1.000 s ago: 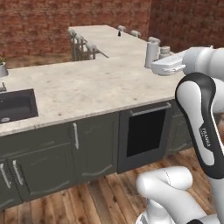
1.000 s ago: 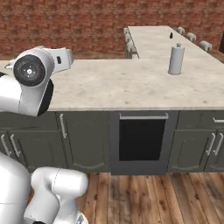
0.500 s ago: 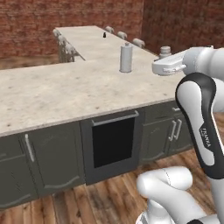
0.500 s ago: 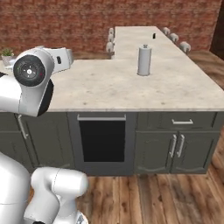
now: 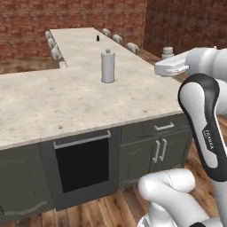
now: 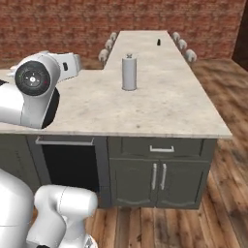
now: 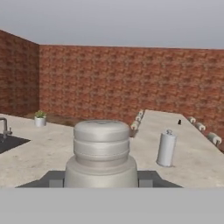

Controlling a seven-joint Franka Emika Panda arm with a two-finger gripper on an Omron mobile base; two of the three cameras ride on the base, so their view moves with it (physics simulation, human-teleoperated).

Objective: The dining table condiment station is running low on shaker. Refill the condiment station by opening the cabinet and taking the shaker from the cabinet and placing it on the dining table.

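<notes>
Gripper (image 7: 100, 183) apparently clamped on shaker (image 7: 101, 151), cap upright between fingers, dining table (image 7: 52, 153) ahead

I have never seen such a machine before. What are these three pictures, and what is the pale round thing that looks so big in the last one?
The machine is a white robot arm on a driving base in a simulated kitchen. Two pictures come from cameras on the base, behind the arm to its left and right. The third comes from a camera on the hand, looking along the gripper.

The big pale thing is the shaker. It looks large because it sits between the jaws, close to that camera; the jaws are closed on it. From the left base view its cap shows above the hand.

On the beige stone surface stand a tall grey canister and, far down the dining table, a small black shaker. Stools line its sides.
</notes>
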